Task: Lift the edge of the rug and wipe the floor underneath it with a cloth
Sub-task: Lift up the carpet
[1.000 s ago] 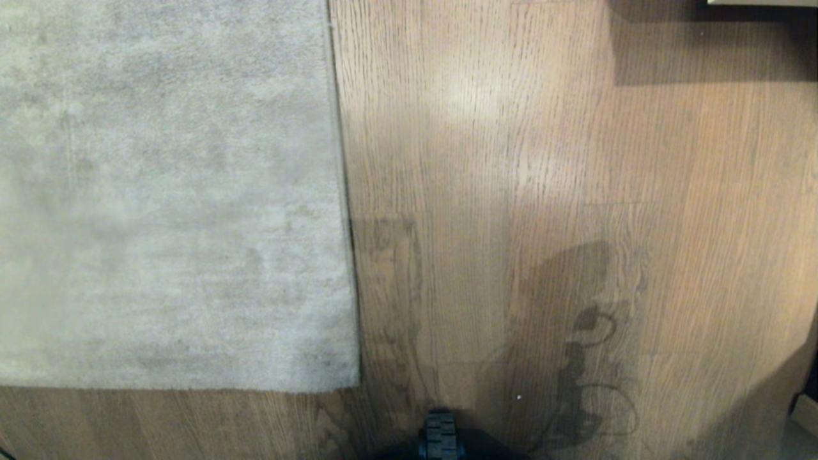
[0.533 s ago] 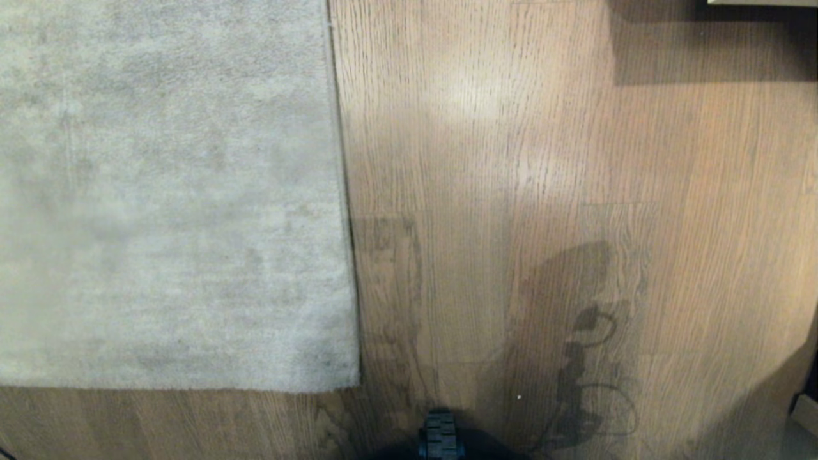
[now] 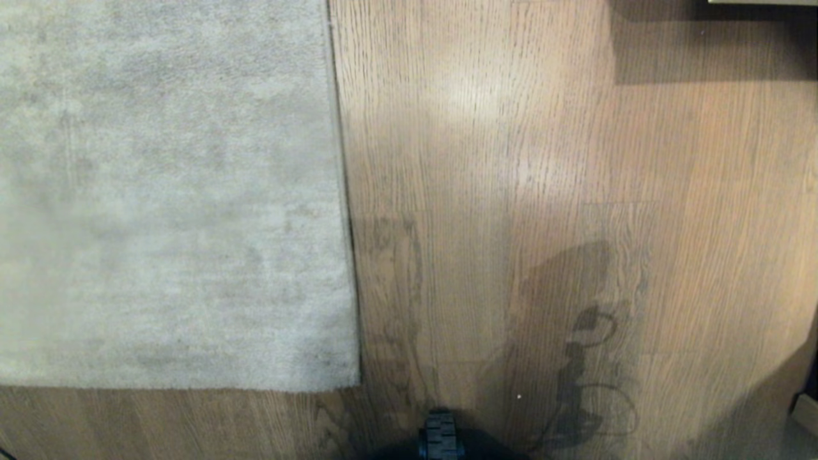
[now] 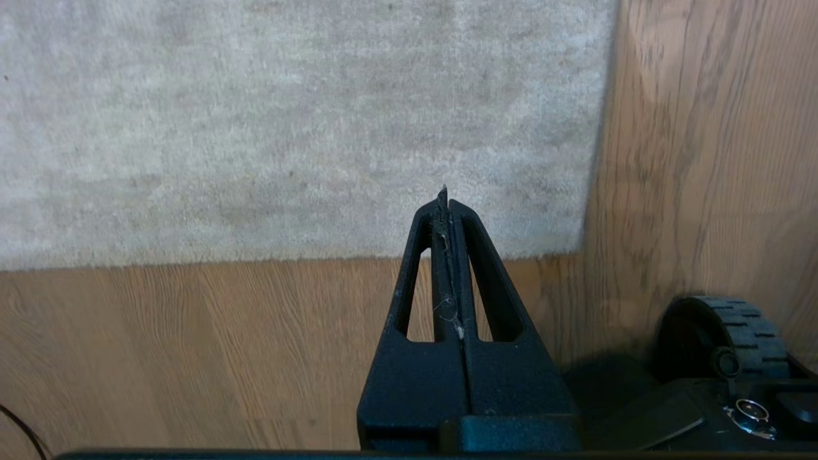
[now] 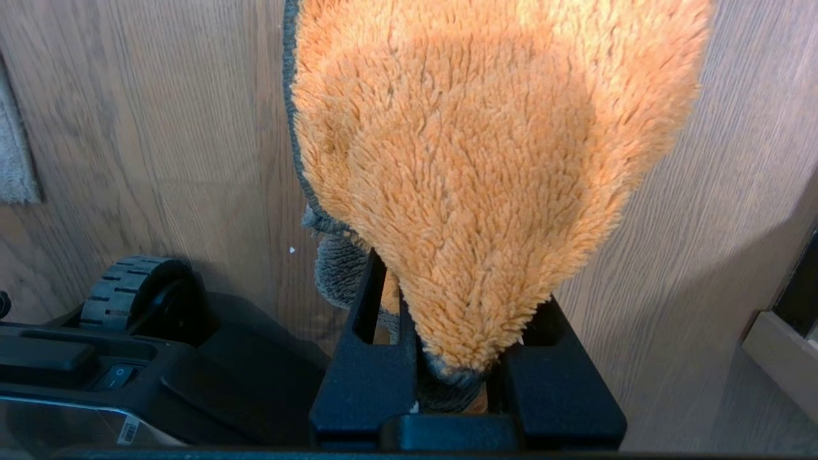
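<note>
A large grey-beige rug (image 3: 172, 191) lies flat on the brown wood-grain floor (image 3: 511, 160); the rug edge (image 3: 345, 211) runs straight down to a near corner (image 3: 354, 382). Neither arm shows in the head view. In the left wrist view my left gripper (image 4: 444, 195) is shut and empty, held above the floor (image 4: 192, 332) just in front of the rug edge (image 4: 255, 262) and near its corner (image 4: 578, 246). My right gripper (image 5: 447, 281) is shut on the fluffy orange cloth (image 5: 486, 160), whose dark grey underside (image 5: 339, 268) shows; the cloth hides the fingertips.
My black base with a ribbed wheel (image 3: 441, 437) sits at the near edge, also seen as the wheel (image 4: 722, 338) and the wheel (image 5: 128, 287). A dark shadowed patch (image 3: 709, 45) of floor lies far right below a pale object (image 3: 760, 2). Light furniture trim (image 5: 776, 348) stands at the right.
</note>
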Motion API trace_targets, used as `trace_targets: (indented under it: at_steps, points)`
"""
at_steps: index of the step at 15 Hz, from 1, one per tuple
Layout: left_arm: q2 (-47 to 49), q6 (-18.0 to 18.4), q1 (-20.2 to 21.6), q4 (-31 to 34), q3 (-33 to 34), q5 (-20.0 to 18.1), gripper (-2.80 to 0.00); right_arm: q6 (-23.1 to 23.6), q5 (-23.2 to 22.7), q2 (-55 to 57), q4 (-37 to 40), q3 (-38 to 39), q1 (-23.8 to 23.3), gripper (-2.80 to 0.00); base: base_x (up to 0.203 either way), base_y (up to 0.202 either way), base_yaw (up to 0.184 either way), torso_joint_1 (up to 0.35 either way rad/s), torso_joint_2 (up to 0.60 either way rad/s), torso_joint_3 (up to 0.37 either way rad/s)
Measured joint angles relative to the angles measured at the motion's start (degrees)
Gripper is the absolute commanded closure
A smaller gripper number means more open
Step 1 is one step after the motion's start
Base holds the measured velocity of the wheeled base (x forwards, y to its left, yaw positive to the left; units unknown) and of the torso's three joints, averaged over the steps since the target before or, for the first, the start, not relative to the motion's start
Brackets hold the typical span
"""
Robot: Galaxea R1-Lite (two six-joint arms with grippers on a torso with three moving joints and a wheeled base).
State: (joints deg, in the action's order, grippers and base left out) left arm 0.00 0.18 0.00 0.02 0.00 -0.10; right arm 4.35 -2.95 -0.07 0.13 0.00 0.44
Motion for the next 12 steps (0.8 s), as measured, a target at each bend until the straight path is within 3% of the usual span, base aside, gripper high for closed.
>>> trace_targets:
  at_steps: [8, 12]
  points:
    - [0.0, 0.0, 0.0, 0.1, 0.0, 0.0, 0.0, 0.0, 0.0, 0.0, 0.1, 0.0, 0.0, 0.0, -0.188, 0.0, 0.0, 0.002, 0.0, 0.001]
    - [0.0, 0.1, 0.0, 0.0, 0.0, 0.0, 0.0, 0.0, 0.0, 0.0, 0.0, 0.0, 0.0, 0.0, -0.029, 0.0, 0.001, -0.001, 0.0, 0.001]
